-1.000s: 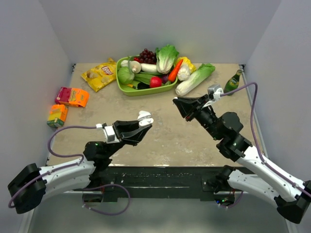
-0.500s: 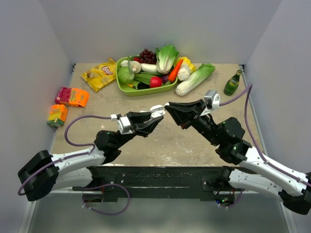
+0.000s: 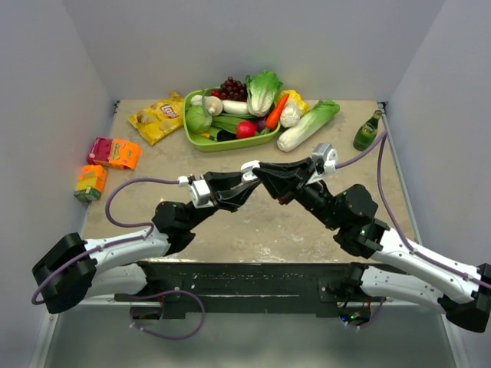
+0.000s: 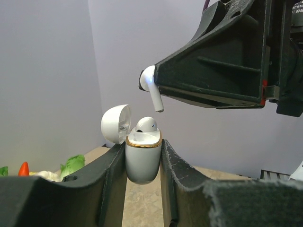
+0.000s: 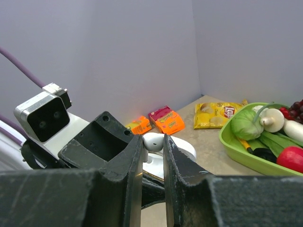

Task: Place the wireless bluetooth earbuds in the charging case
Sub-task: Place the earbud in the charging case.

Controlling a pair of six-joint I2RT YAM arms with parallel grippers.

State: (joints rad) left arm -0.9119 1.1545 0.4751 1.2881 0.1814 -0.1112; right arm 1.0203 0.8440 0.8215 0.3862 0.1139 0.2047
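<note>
My left gripper (image 4: 143, 156) is shut on a white charging case (image 4: 142, 158) with a gold rim, lid open to the left, held upright in mid-air. One white earbud (image 4: 146, 124) sits in the case. My right gripper (image 5: 153, 140) is shut on a second white earbud (image 5: 153, 140); in the left wrist view this earbud (image 4: 150, 85) hangs stem-down just above the case, a small gap between them. In the top view the left gripper (image 3: 247, 173) and right gripper (image 3: 258, 170) meet tip to tip over the table's middle.
A green tray (image 3: 201, 142) of toy vegetables and fruit stands at the back, a cabbage (image 3: 307, 126) and green bottle (image 3: 367, 130) to its right. A chips bag (image 3: 157, 116) lies back left, an orange-pink box (image 3: 113, 152) and a small carton (image 3: 90, 182) at the left edge.
Both arms have moved inward toward each other. The left gripper brought the case rightward and the right gripper brought the earbud leftward, until their tips meet.
</note>
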